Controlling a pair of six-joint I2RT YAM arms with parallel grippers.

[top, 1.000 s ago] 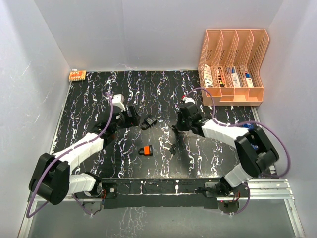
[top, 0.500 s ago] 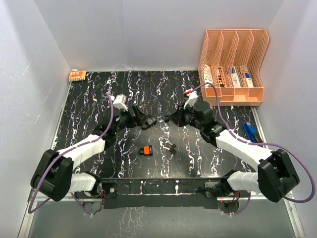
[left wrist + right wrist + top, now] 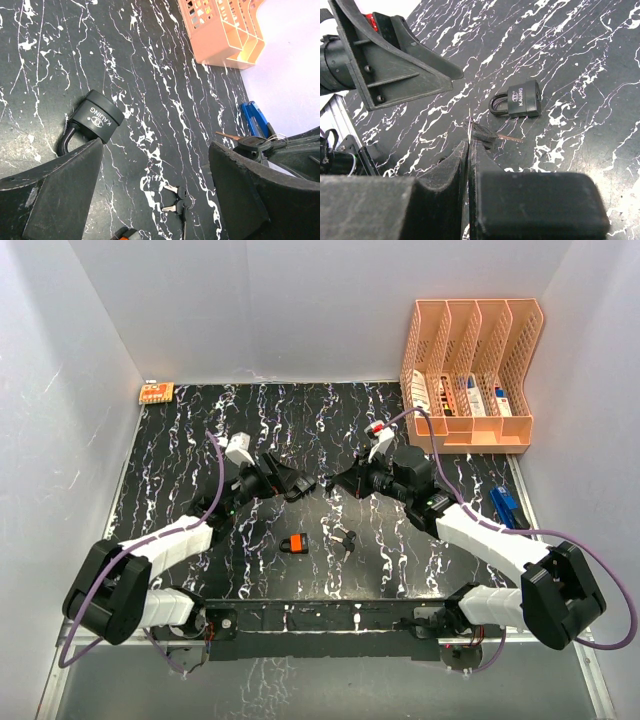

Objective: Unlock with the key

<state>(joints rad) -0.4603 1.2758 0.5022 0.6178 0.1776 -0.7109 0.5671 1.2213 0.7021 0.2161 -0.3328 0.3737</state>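
The right claw (image 3: 469, 142) is clamping the key (image 3: 487, 135) while the left claw (image 3: 156, 147) is gaping beside the black padlock (image 3: 97, 120), risking it skidding away unheld.

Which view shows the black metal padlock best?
Right wrist: the black metal padlock lies whole and unobstructed, shackle and lettering visible. Left wrist shows its body, with the shackle partly behind a pincer finger. From the top it is a small dark shape, details lost.
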